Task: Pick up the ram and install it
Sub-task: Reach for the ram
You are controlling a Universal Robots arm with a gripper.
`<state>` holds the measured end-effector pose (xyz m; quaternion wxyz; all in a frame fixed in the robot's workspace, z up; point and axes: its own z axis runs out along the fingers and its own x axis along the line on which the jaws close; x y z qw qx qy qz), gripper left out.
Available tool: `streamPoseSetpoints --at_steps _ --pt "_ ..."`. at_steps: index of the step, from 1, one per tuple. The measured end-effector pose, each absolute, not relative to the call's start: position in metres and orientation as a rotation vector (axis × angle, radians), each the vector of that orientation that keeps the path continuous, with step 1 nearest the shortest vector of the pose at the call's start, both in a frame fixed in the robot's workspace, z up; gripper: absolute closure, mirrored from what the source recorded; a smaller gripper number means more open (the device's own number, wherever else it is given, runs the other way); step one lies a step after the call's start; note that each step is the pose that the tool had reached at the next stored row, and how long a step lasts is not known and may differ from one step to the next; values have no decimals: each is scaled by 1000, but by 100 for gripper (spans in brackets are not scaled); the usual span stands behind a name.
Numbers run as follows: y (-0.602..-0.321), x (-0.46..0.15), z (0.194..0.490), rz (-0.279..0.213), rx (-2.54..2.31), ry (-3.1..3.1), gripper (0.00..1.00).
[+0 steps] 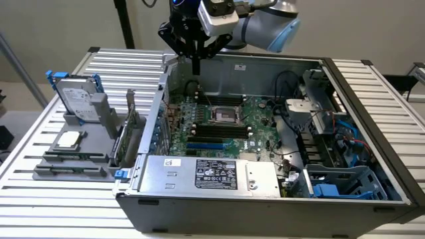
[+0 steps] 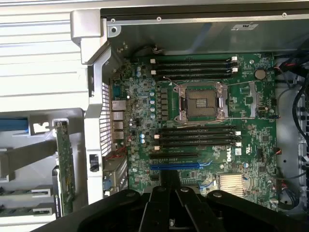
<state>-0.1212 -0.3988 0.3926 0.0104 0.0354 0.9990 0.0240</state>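
Black closed gripper (image 1: 197, 69) above open case (image 1: 265, 72)

Soft, even light from overhead fills the exterior view. The white slatted table (image 1: 40, 199) is bright, close to washed out in the upper left of the frame. Inside the open computer case (image 1: 265, 214) it is dimmer. The motherboard (image 1: 219, 124) sits in mild shade, and the cable bay (image 1: 332, 144) at centre right is darkest. The power supply cover (image 1: 199, 172) shows a dull sheen and no hard glare. In the wrist view the table's slats burn out to near white, while the motherboard is evenly lit.
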Motion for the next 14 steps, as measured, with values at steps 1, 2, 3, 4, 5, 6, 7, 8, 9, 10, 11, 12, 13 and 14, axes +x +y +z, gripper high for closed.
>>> streamPoseSetpoints --at_steps 1,2,3,4,5,6,7,8,9,10,11,12,13,14 --pt "-399 -121 393 75 110 3118 89" --pt "-399 -123 393 75 111 3118 89" --pt "-399 -127 393 75 111 3118 89" --pt "-399 -131 393 75 110 3118 89" --pt "-400 -136 393 75 111 3118 89" --pt "-400 -140 393 75 111 3118 89" --pt "-401 -145 393 75 110 3118 89" --pt "-401 -149 393 75 110 3118 89" --pt "-402 -154 393 75 110 3118 89" --pt "-402 -159 393 75 110 3118 89" --pt "-402 -163 393 75 110 3118 89" --pt "-403 -168 393 75 110 3118 89" --pt "-403 -172 393 75 111 3118 89" --pt "-404 -177 393 75 110 3118 89"
